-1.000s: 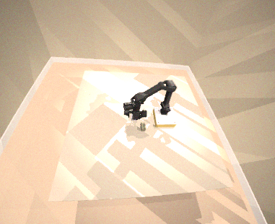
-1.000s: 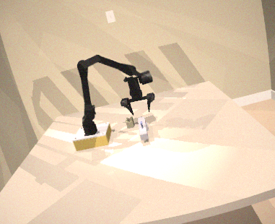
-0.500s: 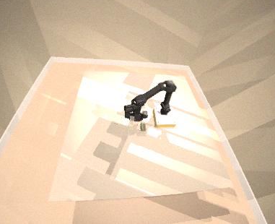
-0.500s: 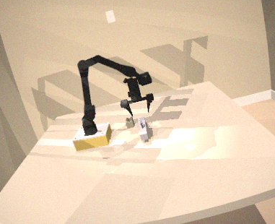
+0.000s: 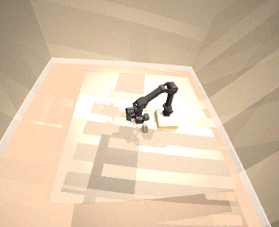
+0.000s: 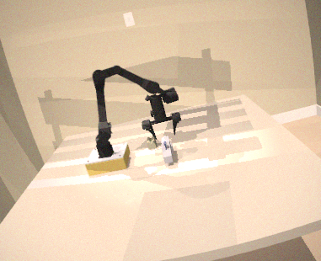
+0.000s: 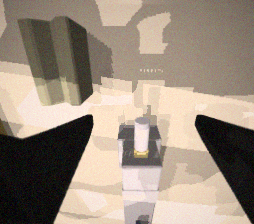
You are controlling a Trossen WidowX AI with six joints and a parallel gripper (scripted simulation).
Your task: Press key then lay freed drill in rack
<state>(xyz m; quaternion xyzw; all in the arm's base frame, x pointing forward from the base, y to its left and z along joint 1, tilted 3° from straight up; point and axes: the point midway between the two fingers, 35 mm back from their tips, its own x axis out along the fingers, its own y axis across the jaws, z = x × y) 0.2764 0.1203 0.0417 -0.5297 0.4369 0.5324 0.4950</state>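
A pale lavender housing point(image 7: 140, 175) point(image 6: 168, 151) stands on the table, with the white cylindrical drill point(image 7: 142, 132) sticking out of it through a yellow collar. A dark key point(image 7: 143, 219) shows on the housing at the bottom edge of the wrist view. My gripper point(image 7: 143, 119) point(image 6: 164, 135) point(image 5: 138, 118) is open wide and hangs just above the housing, one finger on each side, touching nothing. The olive-grey grooved rack point(image 7: 55, 60) point(image 5: 146, 129) stands a little apart from the housing. In the top view my gripper mostly hides the housing.
The arm stands on a yellow base block point(image 6: 108, 162) point(image 5: 167, 125) close to the housing. The pale table point(image 6: 238, 192) ends in edges at the front and right; walls surround the floor area.
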